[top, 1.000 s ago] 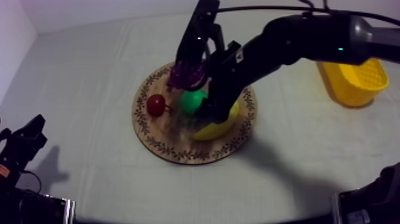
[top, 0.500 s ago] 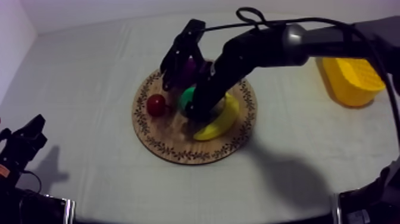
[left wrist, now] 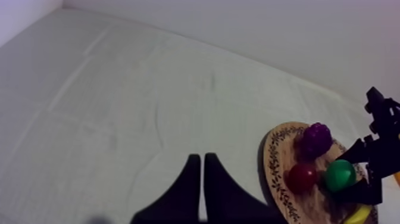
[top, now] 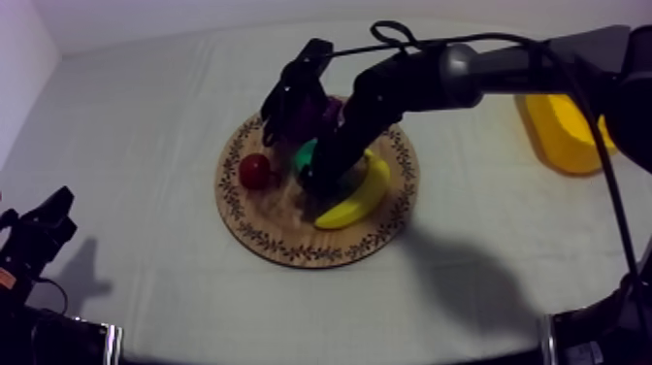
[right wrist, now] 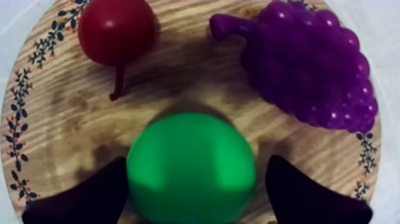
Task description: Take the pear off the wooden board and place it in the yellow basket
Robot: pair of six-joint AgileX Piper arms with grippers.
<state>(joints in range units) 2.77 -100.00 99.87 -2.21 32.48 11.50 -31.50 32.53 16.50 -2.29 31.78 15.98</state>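
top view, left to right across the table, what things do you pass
left end effector → small red fruit → pear → banana → yellow basket

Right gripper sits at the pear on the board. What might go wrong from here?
1. Open fingers of the right gripper straddle the round pear; an off-centre close might squirt it toward the small red fruit or grapes.
2. The banana lies right beside the arm; lifting may nudge it.
3. The yellow basket is far off the board, so a weak grip could drop the pear.
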